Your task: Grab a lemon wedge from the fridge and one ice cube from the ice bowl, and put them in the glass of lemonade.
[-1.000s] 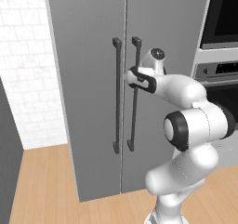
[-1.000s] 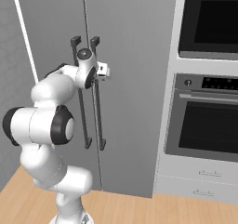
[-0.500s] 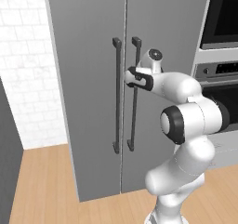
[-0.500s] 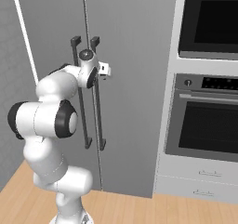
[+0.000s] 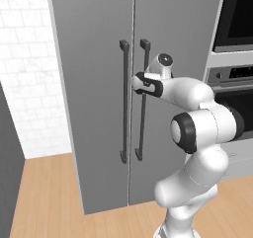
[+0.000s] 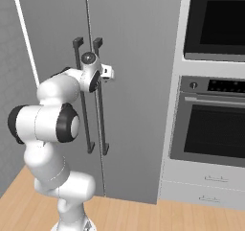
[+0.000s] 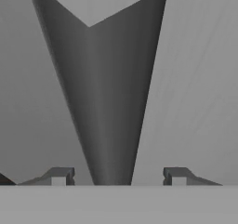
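The fridge (image 5: 94, 59) (image 6: 139, 81) is a tall grey cabinet with both doors shut. Two dark vertical bar handles run side by side down its middle. My gripper (image 5: 140, 84) (image 6: 97, 75) is at the upper part of the right door's handle (image 5: 143, 113) (image 6: 101, 124). In the hand view the gripper (image 7: 115, 176) is open, with that dark handle bar (image 7: 109, 102) standing between the two fingertips and a gap on each side. The lemon wedge, the ice bowl and the glass of lemonade are out of view.
Right of the fridge stands a black built-in oven (image 6: 210, 134) with another dark oven window (image 6: 215, 24) above it and white drawers (image 6: 206, 182) below. A white brick wall (image 5: 29, 84) lies left of the fridge. The floor (image 5: 49, 197) is wood.
The hand has edged slightly closer to the right door handle and the elbow has shifted a little left. The fridge doors stay shut.
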Available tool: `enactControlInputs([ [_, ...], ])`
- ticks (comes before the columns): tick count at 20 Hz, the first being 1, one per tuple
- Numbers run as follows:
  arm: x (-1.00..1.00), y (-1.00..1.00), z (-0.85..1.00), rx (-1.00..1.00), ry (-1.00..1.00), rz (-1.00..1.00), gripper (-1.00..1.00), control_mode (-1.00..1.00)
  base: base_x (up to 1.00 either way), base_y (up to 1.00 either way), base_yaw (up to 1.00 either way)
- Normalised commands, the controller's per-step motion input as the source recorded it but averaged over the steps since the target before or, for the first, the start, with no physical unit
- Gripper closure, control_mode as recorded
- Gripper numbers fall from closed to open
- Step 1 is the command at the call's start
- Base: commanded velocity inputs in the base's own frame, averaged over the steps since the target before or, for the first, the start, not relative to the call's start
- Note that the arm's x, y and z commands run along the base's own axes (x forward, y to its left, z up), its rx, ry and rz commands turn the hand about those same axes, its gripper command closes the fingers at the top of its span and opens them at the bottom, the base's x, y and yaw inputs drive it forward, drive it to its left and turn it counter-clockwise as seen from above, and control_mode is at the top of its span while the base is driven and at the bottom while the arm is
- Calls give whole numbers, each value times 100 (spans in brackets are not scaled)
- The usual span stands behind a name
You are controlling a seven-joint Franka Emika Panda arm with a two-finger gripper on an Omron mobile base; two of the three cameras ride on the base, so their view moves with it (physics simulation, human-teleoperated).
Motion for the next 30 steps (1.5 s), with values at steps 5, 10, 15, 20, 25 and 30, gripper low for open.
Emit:
enactControlInputs([
  [5, 24, 0, 0, 0, 2, 0, 100, -100, 0, 0, 0],
  [10, 25, 0, 0, -1, 0, 0, 100, -100, 0, 0, 0],
  [15, 8, -31, 0, -1, 0, -3, 100, -100, 0, 0, 0],
  [20, -26, -75, 12, 2, 0, -11, 100, -100, 0, 0, 0],
  [25, -55, -93, 14, 10, 0, -13, 100, -100, 0, 0, 0],
  [30, -71, -99, 16, 14, 2, -14, 100, -100, 0, 0, 0],
])
